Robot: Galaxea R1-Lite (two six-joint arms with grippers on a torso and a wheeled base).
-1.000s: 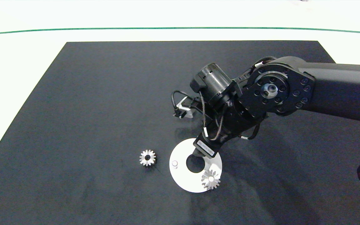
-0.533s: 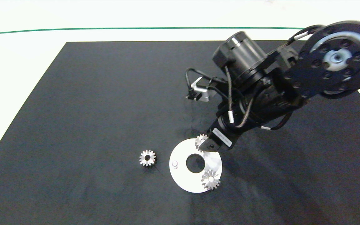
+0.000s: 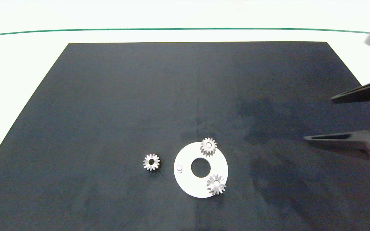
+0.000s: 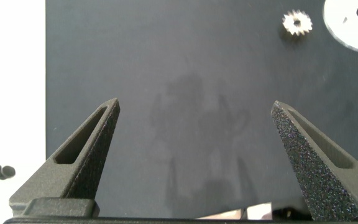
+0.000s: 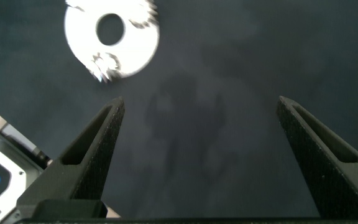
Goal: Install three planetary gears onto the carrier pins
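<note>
**Inspector:** Presently, two planetary gears sit on carrier pins of the white disc (image 3: 186,181): one gear (image 3: 208,146) on the far side of the disc's centre hole, another (image 3: 216,184) on the near right. The third pin (image 3: 179,168) stands bare at the disc's left edge. The loose gear (image 3: 151,161) lies flat on the black mat (image 3: 108,96), just beside the disc on that same side.

**Assessor:** And the pincers?

**Inspector:** The right pincer (image 3: 348,120) is at the right edge of the head view, well apart from the disc, fingers spread and holding nothing. The left pincer (image 4: 197,143) is likewise spread and empty above the mat; its wrist view shows the loose gear (image 4: 297,23) and the disc's edge (image 4: 347,25) some way ahead.

**Assessor:** Handling of the loose gear?

**Inspector:** In my judgement it is rigid metal, small, dense for its size and not fragile. Its polished teeth may slip against the fingers. I would take hold across the outer toothed rim on opposite sides, keeping the centre hole clear and the gear level, so the hole can drop over the bare pin. A tilted grip risks jamming on the pin or nudging the light disc.
</note>
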